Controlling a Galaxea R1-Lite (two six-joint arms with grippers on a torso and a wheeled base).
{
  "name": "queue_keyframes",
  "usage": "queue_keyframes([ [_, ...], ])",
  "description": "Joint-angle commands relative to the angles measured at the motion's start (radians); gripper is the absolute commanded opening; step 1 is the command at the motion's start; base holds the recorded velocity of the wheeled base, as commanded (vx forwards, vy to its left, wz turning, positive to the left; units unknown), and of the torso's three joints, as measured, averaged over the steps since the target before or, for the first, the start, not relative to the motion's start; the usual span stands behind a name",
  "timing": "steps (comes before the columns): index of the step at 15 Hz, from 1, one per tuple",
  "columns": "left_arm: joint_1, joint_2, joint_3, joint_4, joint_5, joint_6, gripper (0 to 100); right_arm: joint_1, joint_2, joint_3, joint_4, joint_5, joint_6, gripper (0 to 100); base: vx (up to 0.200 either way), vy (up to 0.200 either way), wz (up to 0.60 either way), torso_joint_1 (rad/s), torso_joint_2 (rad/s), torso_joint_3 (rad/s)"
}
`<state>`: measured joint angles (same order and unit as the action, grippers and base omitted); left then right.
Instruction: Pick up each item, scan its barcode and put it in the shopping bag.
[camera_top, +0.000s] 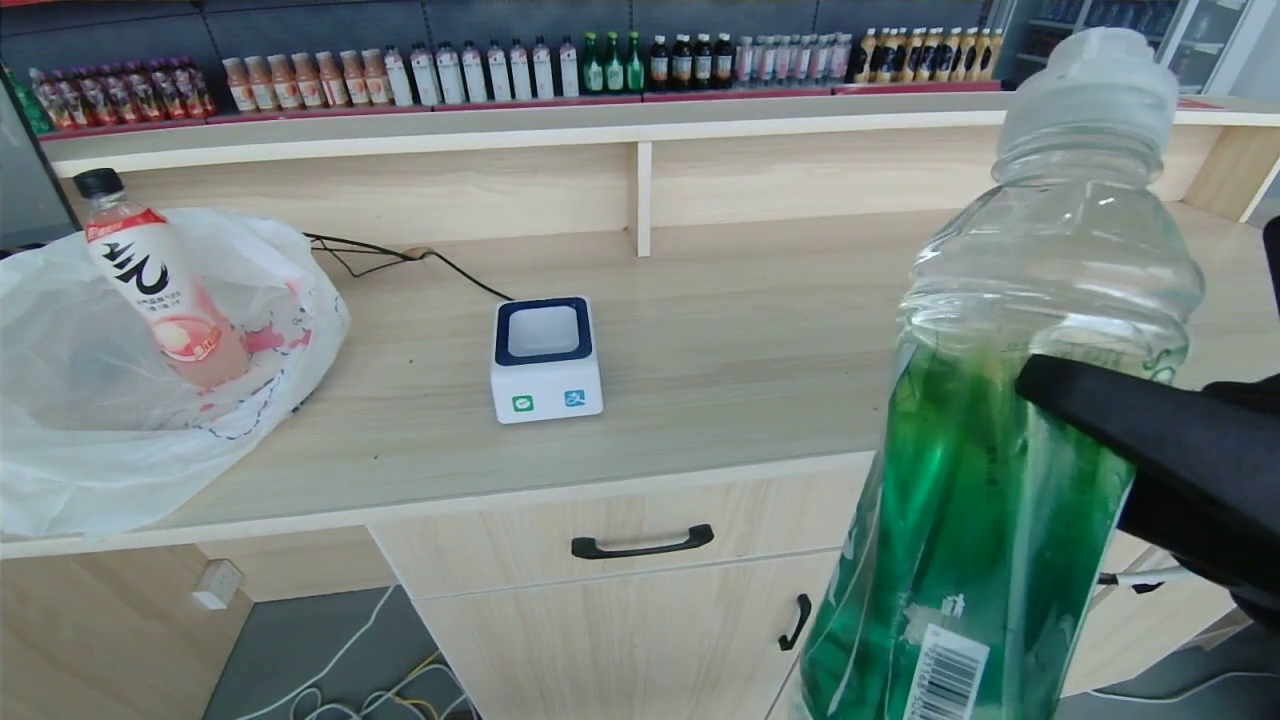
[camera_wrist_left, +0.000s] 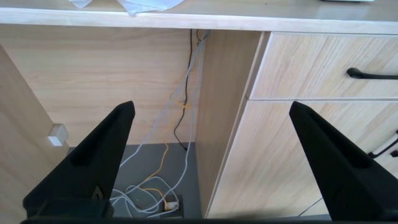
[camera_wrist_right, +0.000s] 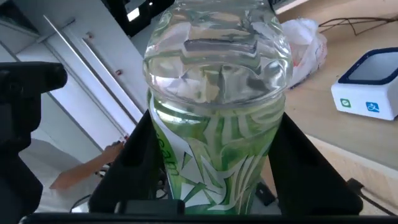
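Observation:
A clear bottle (camera_top: 1010, 330) with a green label and a pale cap hangs close in front of the head camera at the right, above the counter's front edge. My right gripper (camera_top: 1010, 400) is shut on the bottle's (camera_wrist_right: 217, 118) middle, and a barcode (camera_top: 945, 675) shows near its base. The white scanner box (camera_top: 546, 358) with a dark-rimmed window stands mid-counter. At the left lies the white shopping bag (camera_top: 120, 400) with a pink drink bottle (camera_top: 165, 280) leaning inside. My left gripper (camera_wrist_left: 211, 162) is open and holds nothing, low in front of the cabinet.
The wooden counter (camera_top: 740, 330) has a raised back shelf with a divider (camera_top: 643, 198). A black cable (camera_top: 420, 258) runs to the scanner. Drawer handles (camera_top: 642, 545) are below the front edge, and loose cables (camera_wrist_left: 168, 180) hang under the counter. Rows of bottles line the far shelf (camera_top: 600, 65).

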<state>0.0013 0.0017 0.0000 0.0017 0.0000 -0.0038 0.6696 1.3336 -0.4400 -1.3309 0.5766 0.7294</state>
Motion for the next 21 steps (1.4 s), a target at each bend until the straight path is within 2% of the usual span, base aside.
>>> queue_keyframes([
  [1,0.000,0.000,0.000,0.000,0.000,-0.001,100,0.007,0.127,-0.011,-0.065,0.000,0.039,0,0.000,0.000,0.00,0.000,0.00,0.000],
  [4,0.000,0.000,0.000,0.000,0.000,-0.001,100,0.005,0.219,-0.025,-0.240,-0.001,0.189,0,0.000,0.000,0.00,0.000,0.00,0.000],
  [11,0.000,0.000,0.000,0.000,0.000,-0.001,100,-0.001,0.245,-0.049,-0.240,-0.001,0.265,0,0.000,0.000,0.00,0.000,0.00,0.000],
  [17,0.000,0.000,0.000,0.000,0.000,-0.001,100,0.021,0.266,-0.135,-0.240,0.000,0.266,0,0.000,0.000,0.00,0.000,0.00,0.000],
  [21,-0.001,0.000,0.000,0.000,0.000,-0.001,100,0.021,0.272,-0.140,-0.240,0.000,0.266,0,0.000,0.000,0.00,0.000,0.00,0.000],
])
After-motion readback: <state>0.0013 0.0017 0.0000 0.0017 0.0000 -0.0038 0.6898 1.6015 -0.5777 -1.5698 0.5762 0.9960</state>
